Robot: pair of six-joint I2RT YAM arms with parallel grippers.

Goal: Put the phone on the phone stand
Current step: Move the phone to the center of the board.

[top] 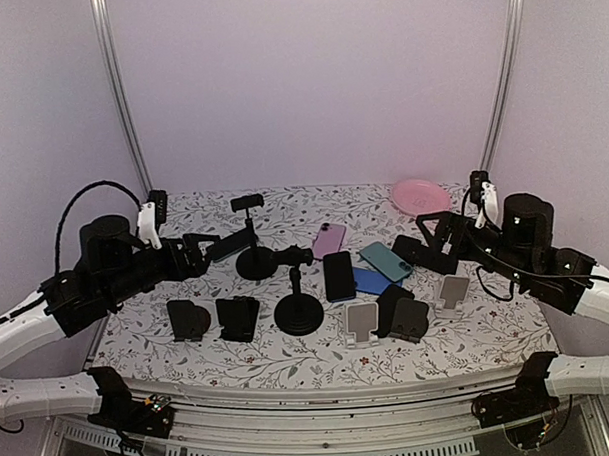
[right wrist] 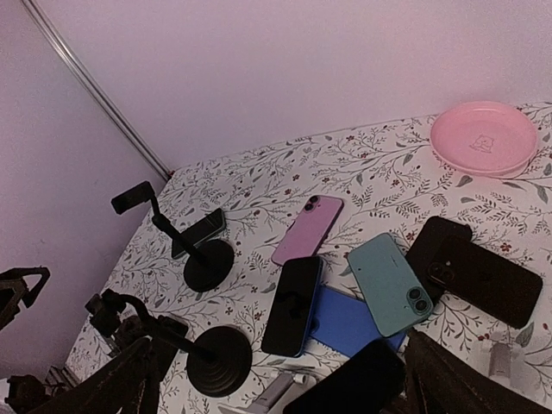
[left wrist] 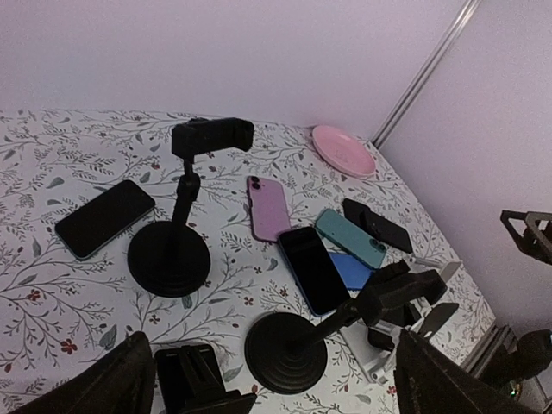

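Several phones lie flat mid-table: a pink phone (top: 328,239), a dark-screened phone (top: 338,276) overlapping a blue one (top: 372,282), a teal one (top: 386,261) and a black one (right wrist: 473,267). Another black phone (left wrist: 104,217) lies to the left, behind a tall clamp stand (top: 254,258). A second round-based stand (top: 298,313) is in front. Low black stands (top: 238,318) and white stands (top: 361,322) line the near side. My left gripper (top: 203,248) hovers open at the left, my right gripper (top: 427,238) open at the right; both hold nothing.
A pink plate (top: 420,196) sits at the back right corner. Purple walls with metal rails close in the back and sides. The floral tablecloth (top: 488,332) ends at the near edge just above the arm bases.
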